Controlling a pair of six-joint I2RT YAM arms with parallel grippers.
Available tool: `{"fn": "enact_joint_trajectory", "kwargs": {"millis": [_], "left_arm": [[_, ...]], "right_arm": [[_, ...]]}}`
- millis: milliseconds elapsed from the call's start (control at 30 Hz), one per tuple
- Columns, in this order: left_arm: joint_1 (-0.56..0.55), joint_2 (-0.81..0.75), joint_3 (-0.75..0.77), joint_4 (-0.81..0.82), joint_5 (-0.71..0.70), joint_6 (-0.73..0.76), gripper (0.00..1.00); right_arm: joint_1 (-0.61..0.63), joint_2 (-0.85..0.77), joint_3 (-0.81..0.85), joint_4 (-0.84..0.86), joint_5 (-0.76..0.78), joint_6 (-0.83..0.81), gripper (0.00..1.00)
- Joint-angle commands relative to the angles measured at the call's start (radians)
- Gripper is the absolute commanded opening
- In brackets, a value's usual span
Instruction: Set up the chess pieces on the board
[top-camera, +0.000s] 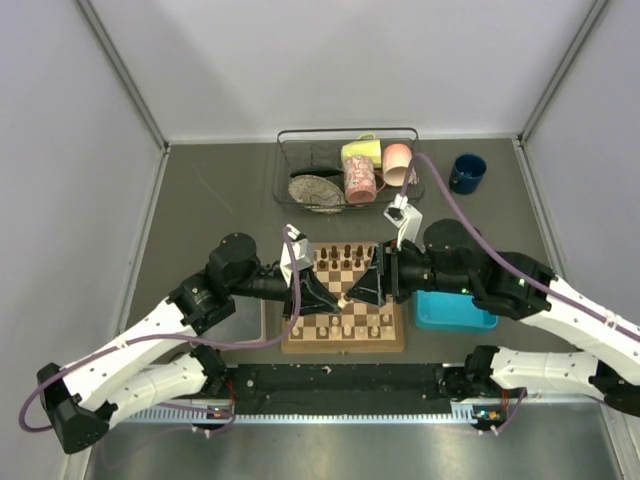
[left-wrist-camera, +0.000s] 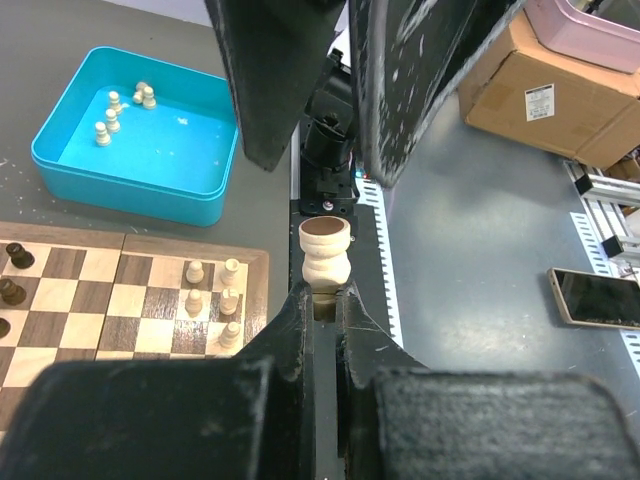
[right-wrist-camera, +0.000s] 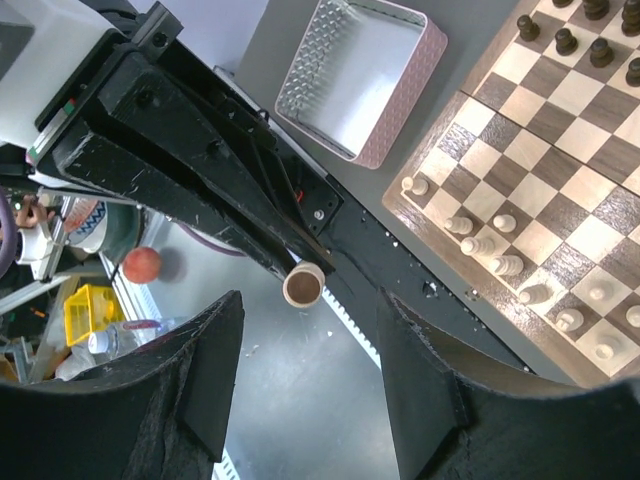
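Observation:
My left gripper is shut on the top of a pale cream chess piece, held sideways in the air above the board's near side. My right gripper is open, its fingers either side of the piece's round base without touching it. The two grippers meet tip to tip over the board in the top view. Pale pieces stand along the board's near rows and dark pieces along the far rows. More pale pieces lie in the blue tray.
The blue tray sits right of the board. A clear pinkish tray lies left of it. A wire basket with mugs and a dark blue mug stand at the back.

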Motion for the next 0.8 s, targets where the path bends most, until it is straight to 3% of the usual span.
{"fn": "enact_joint_trajectory", "kwargs": {"millis": [0, 767], "left_arm": [[-0.019, 0.015, 0.053, 0.018, -0.013, 0.033, 0.0], [-0.033, 0.028, 0.054, 0.004, -0.04, 0.042, 0.0]], "right_arm": [[0.005, 0.029, 0.024, 0.032, -0.033, -0.014, 0.55], [0.006, 0.067, -0.012, 0.032, -0.035, -0.012, 0.48]]}}
